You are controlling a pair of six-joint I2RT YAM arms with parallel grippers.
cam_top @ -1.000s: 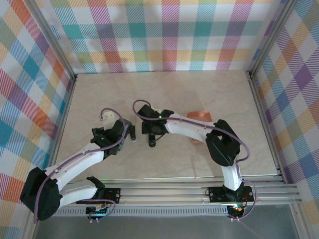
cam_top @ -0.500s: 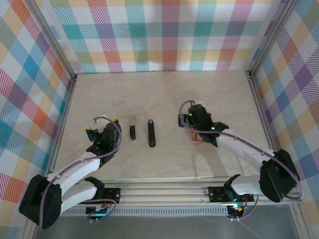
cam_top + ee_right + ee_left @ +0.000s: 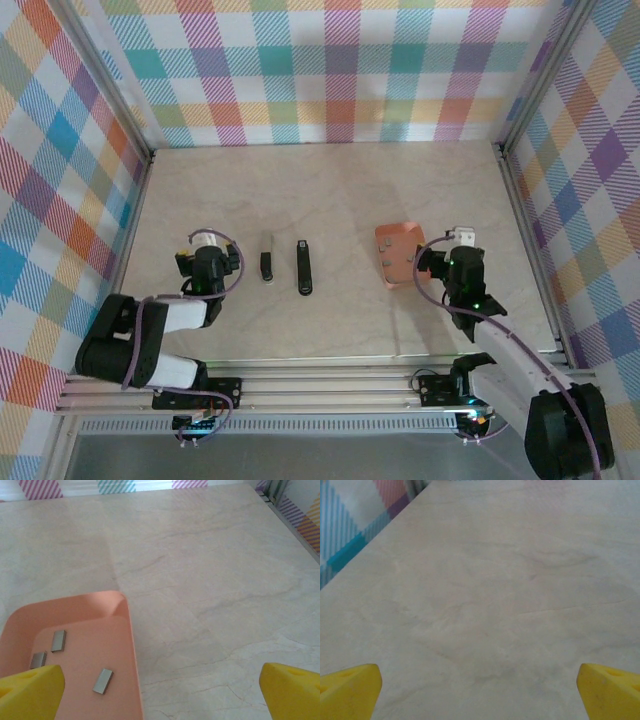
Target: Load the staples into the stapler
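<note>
1. Wide apart stand the yellow fingertips (image 3: 350, 692) of my left gripper (image 3: 205, 252), one at each lower corner of the wrist view. Bare table lies between them and they grip nothing.
2. On my right gripper (image 3: 460, 252) the yellow fingertips (image 3: 292, 692) are spread just as far. Nothing is caught between them either.
3. Any marking on the stapler (image 3: 303, 267) is too small to read from above.
4. Under both grippers lies a pale beige table (image 3: 340, 190) with faint marble-like veins.
5. Plaid cloth walls (image 3: 330, 70) in pastel colours stand ahead of me and to either side, held by metal posts (image 3: 100, 75). A metal rail (image 3: 330, 385) runs behind my grippers, by the arm bases.
6. One stapler, black and slim, lies flat between my grippers. It is to the right of the left gripper and nearer to that one, with its long side pointing away from me.
7. One shorter grey-and-black bar (image 3: 266, 257) lies parallel to it, apart from it, between the stapler and my left gripper.
8. One salmon-pink tray (image 3: 75, 615) sits just left of my right gripper, its rounded corner close by that gripper's left finger.
9. Three staple strips (image 3: 58, 641) lie flat in the tray, none touching another. All are to the left of my right gripper.
</note>
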